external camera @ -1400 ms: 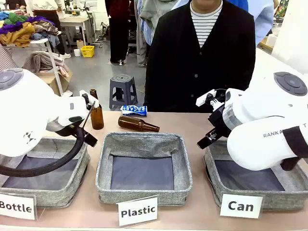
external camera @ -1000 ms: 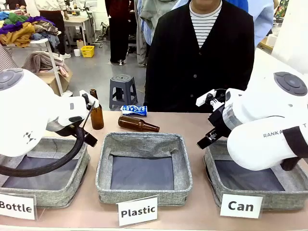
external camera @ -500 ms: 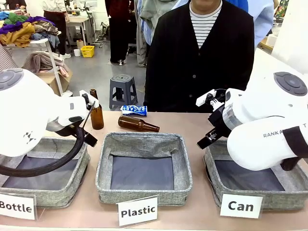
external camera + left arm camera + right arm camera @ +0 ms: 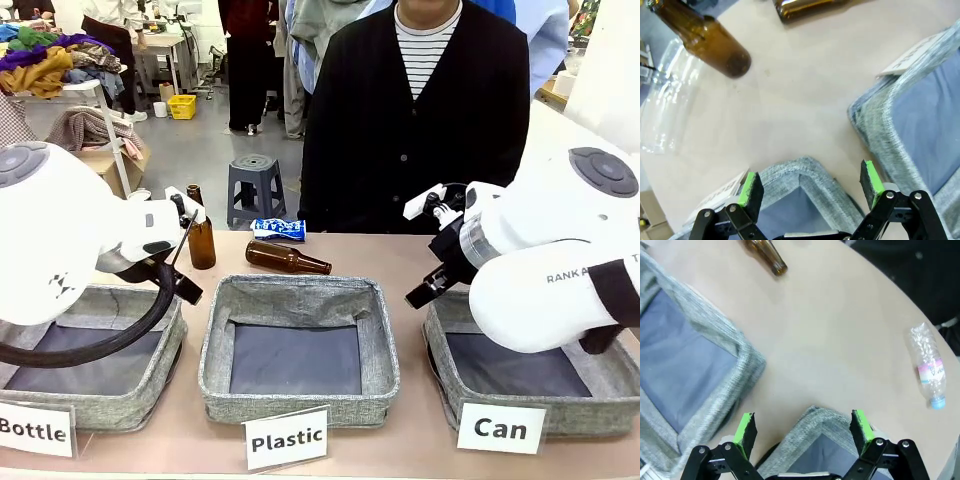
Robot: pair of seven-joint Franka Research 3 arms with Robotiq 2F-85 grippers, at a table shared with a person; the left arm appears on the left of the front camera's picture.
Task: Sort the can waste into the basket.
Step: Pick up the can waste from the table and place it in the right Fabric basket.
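The blue crushed can (image 4: 278, 229) with white lettering lies at the table's far edge, in front of the person. The dark can is out of view. The grey basket (image 4: 585, 415) behind the white "Can" sign (image 4: 501, 428) stands at the front right with nothing in it. My right gripper (image 4: 803, 426) is open and hovers by that basket's far left corner. My left gripper (image 4: 811, 182) is open too, above a corner of the "Bottle" basket (image 4: 792, 170). Neither holds anything.
The "Plastic" basket (image 4: 300, 345) is in the middle and the "Bottle" basket (image 4: 100, 395) on the left. One brown bottle (image 4: 201, 232) stands upright, another (image 4: 288, 259) lies beside it. One clear plastic bottle (image 4: 929, 367) lies on the right, another (image 4: 665, 100) near the upright one.
My right arm has edged slightly to the left. The left arm, the cans and the bottles have not moved.
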